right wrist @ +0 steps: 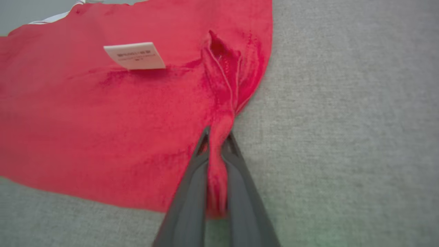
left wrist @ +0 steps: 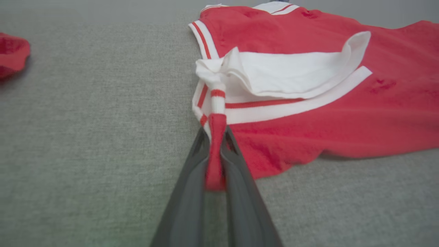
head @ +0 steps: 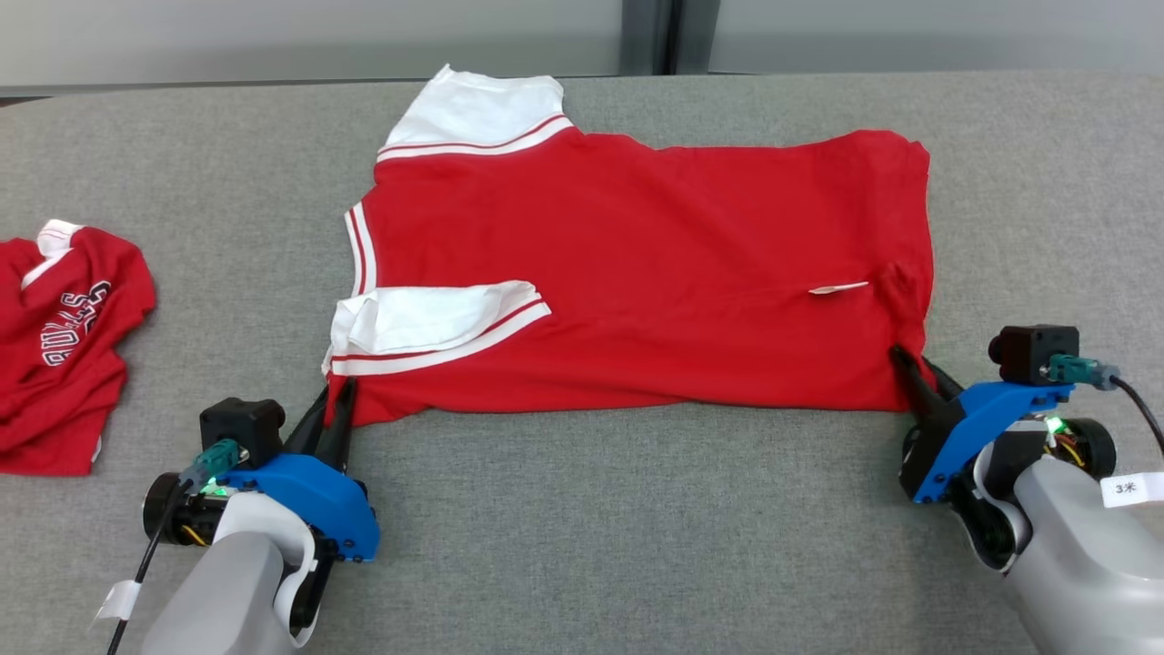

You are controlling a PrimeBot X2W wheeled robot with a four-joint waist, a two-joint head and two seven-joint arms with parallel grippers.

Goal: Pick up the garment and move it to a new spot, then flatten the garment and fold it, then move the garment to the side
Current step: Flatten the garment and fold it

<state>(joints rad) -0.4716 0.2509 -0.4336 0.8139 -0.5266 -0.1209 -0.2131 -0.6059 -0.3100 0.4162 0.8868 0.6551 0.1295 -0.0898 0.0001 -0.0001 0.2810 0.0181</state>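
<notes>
Red jersey (head: 637,273) with white sleeves lies spread sideways across the middle of the grey table (head: 582,528), neck end to the left and hem to the right. At the far left, well apart from it, a second red shirt (head: 64,337) sits crumpled. Next, the left claw (head: 338,393) is pressed together on the jersey's near left corner, just below a white sleeve (head: 436,318) that is folded back over the body. The left wrist view shows a thin tuck of red and white cloth pinched between its fingers. Toward the right, a small white care label (head: 838,288) lies on the red cloth. At the near right corner the right claw (head: 902,357) pinches a bunched tuck of hem, with wrinkles running up from the grip.

With both near corners held, the step in hand looks like flattening or a first fold. To do it well, I judge both claws should lift and travel together at equal height and pace. The near edge should stay taut between them, but not so tight that the thin pinches slip. The turned-back sleeve needs smoothing before any crease is set.
</notes>
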